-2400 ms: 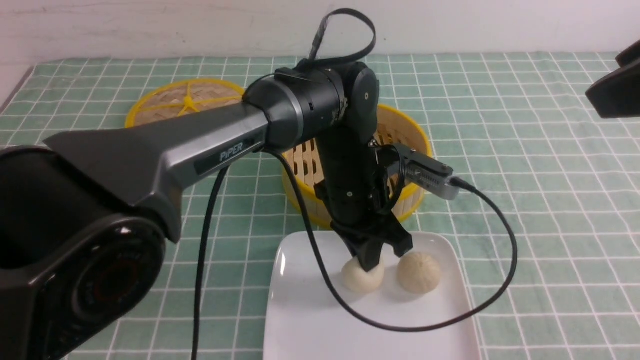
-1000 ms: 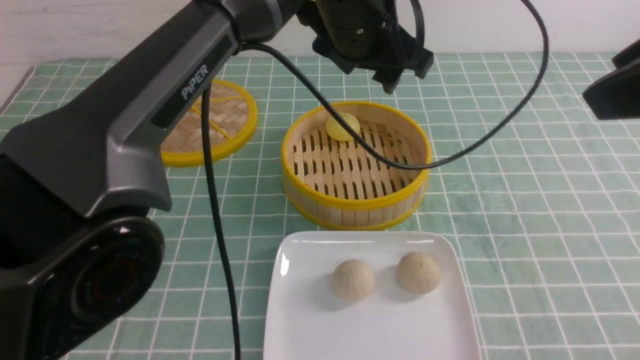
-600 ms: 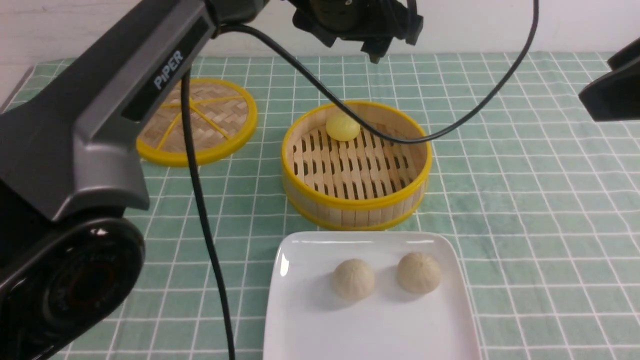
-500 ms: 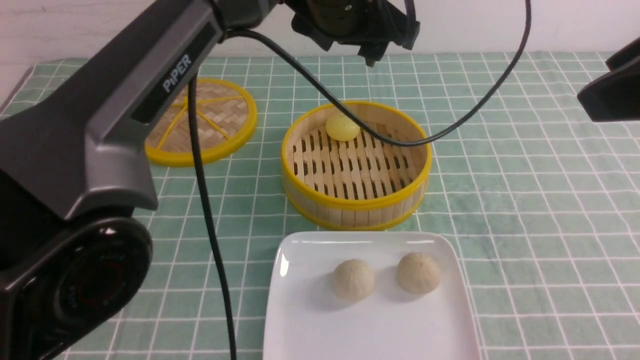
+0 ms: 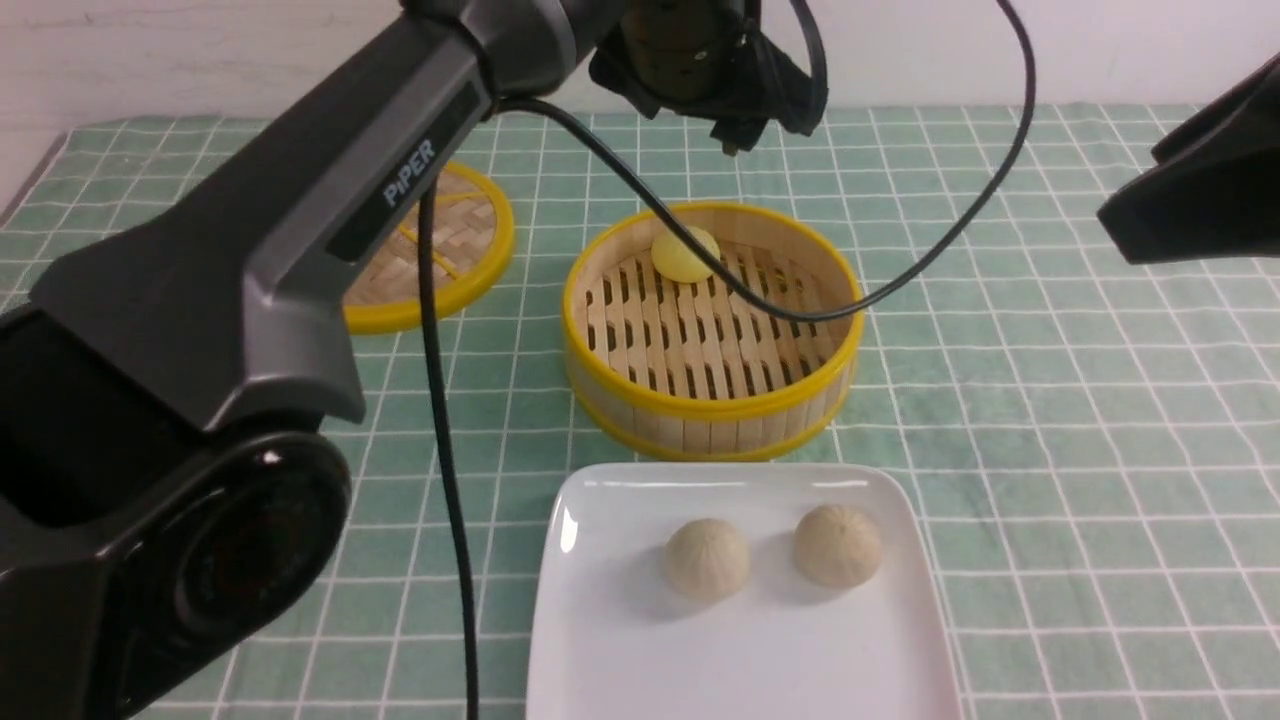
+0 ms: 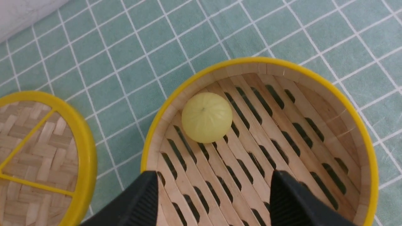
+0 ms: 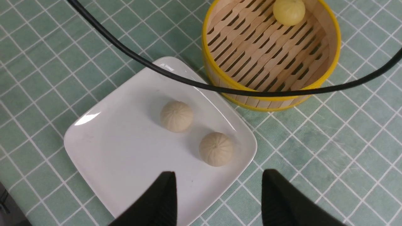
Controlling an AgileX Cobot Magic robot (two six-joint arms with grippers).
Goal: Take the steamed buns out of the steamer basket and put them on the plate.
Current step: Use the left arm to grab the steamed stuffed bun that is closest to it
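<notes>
One pale yellow steamed bun (image 5: 685,253) (image 6: 207,117) (image 7: 289,12) lies at the far side of the steamer basket (image 5: 700,405) (image 6: 372,163) (image 7: 267,102). Two cream steamed buns (image 5: 706,558) (image 5: 838,544) (image 7: 176,116) (image 7: 216,148) sit side by side on the white plate (image 5: 740,660) (image 7: 119,150) in front of the basket. My left gripper (image 5: 765,135) (image 6: 214,175) hangs open high over the basket, nothing between its fingers. In its wrist view my right gripper (image 7: 220,174) is open and empty, high above the plate's edge.
The flat woven lid (image 5: 450,260) (image 6: 37,157) lies left of the basket on the green checked cloth. My left arm's black cable (image 5: 900,270) (image 7: 220,89) loops across above the basket. The right arm (image 5: 1190,215) juts in at the right edge.
My left gripper has let go of a cream bun on the plate, risen and swung back above the basket's far side. The right arm has edged further into view.
</notes>
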